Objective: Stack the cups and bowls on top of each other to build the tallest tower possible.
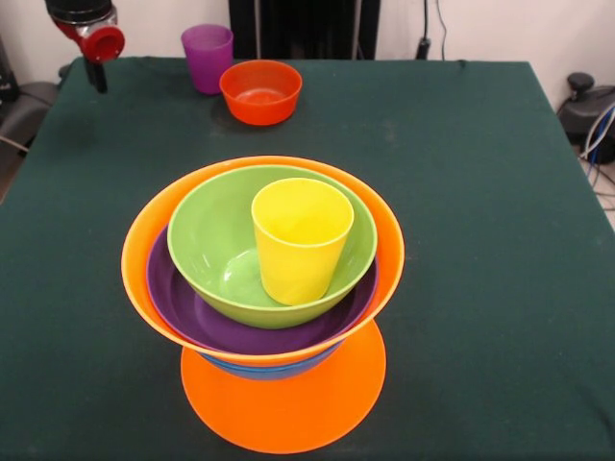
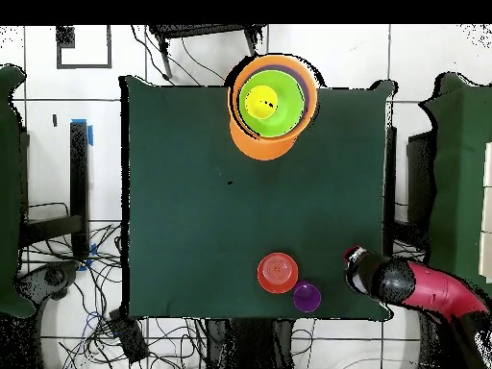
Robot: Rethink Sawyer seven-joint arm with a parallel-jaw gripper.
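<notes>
I'm seeing the tower [image 1: 262, 303] sitting at the near edge of the green tabletop [image 1: 480, 221] in the front view: an upturned large orange bowl [image 1: 283, 403] at the base, a blue bowl [image 1: 264, 368] peeking out above it, then a second large orange bowl [image 1: 144, 250] holding the purple bowl [image 1: 183, 305], the green bowl [image 1: 216, 240] and the yellow cup [image 1: 301, 240], which is standing upright inside the green one. The purple cup [image 1: 208, 58] and the small orange-red bowl [image 1: 260, 91] are sitting just beside each other at the far side, well apart from the tower. The tool [image 1: 97, 69] is hanging over the far corner, near the purple cup, holding nothing; I cannot tell how wide it is.
</notes>
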